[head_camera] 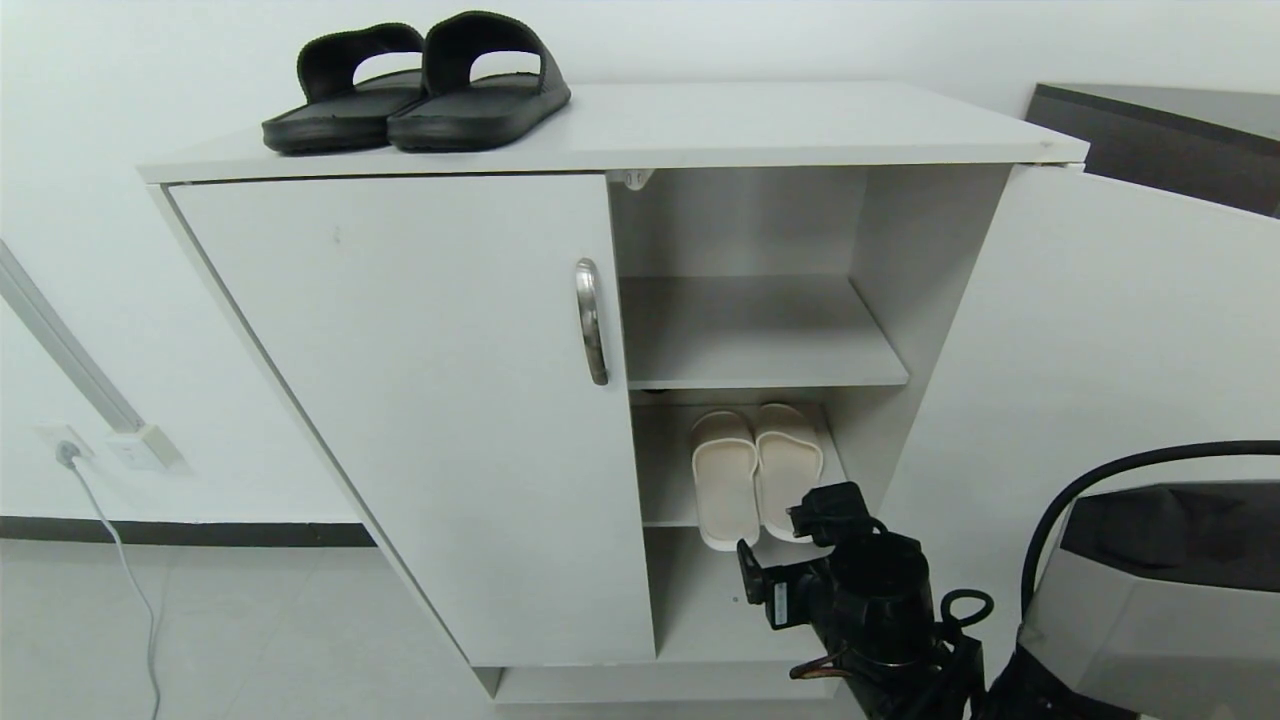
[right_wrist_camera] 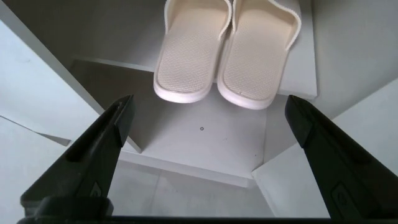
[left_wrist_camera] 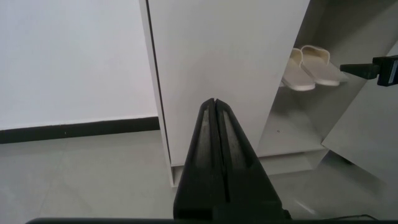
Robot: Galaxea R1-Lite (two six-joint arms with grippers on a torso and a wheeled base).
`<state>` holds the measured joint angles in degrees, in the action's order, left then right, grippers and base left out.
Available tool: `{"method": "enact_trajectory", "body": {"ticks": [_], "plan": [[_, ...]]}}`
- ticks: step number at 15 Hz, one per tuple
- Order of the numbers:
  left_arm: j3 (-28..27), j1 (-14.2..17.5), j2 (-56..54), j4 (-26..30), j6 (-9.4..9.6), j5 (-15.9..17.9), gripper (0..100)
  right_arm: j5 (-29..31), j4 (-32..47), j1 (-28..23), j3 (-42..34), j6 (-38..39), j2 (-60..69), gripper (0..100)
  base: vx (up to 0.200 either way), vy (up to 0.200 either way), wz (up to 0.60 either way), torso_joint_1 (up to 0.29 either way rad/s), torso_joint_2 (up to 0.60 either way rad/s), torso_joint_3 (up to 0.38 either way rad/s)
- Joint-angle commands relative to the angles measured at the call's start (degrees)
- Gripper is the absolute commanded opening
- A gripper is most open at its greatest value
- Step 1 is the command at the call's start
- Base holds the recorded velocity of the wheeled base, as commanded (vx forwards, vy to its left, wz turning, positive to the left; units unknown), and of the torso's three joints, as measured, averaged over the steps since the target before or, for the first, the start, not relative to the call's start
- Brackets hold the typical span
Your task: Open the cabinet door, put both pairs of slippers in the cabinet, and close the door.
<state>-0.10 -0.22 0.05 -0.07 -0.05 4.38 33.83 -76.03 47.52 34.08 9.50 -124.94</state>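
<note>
R tool (head_camera: 785,545) is released, jaws spread wide w/ nothing btwn them. It hangs low in front of the open R half of the cabinet (head_camera: 800,120). Just beyond its tips and a bit higher, the cream slippers (head_camera: 755,470) lie side by side on the middle shelf (head_camera: 660,480). They're soles down, heels toward the tool and poking over the shelf edge; tool and slippers are apart. Below the tool's tips is the cabinet's bottom board (right_wrist_camera: 205,143). The R door (head_camera: 1100,330) stands swung out on the tool's R side.

Black slippers (head_camera: 420,85) sit as a pair on the cabinet top, well above the R tool and off to its L, over the closed L door (head_camera: 420,400) w/ its metal handle (head_camera: 590,320). The upper shelf (head_camera: 750,335) sits above the cream pair.

L tool (left_wrist_camera: 214,102) is clenched, fingers pressed together and gripping nothing. It's low, near the floor (left_wrist_camera: 74,174), pointing at the closed L door.
</note>
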Motion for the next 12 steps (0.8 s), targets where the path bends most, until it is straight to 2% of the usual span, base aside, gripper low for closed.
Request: {"method": "enact_trajectory", "body": {"ticks": [1, 5, 12], "plan": [[-0.1, 0.0, 0.0, 0.0, 0.05, 0.0, 0, 0.0, 0.0, 0.1, -0.1, 0.0, -0.1, 100, 0.000, 0.000, 0.00, 0.000, 0.00, 0.000], [0.0, 0.0, 0.0, 0.0, 0.05, 0.0, 0, 0.0, -0.2, 0.0, 0.0, 0.0, -0.7, 100, 0.000, 0.000, 0.00, 0.000, 0.00, 0.050], [0.0, 0.0, 0.0, 0.0, -0.04, -0.1, 0, 0.2, -0.3, 0.1, 0.0, -0.6, -0.8, 100, 0.000, 0.000, 0.00, 0.000, 0.00, 0.194]]}}
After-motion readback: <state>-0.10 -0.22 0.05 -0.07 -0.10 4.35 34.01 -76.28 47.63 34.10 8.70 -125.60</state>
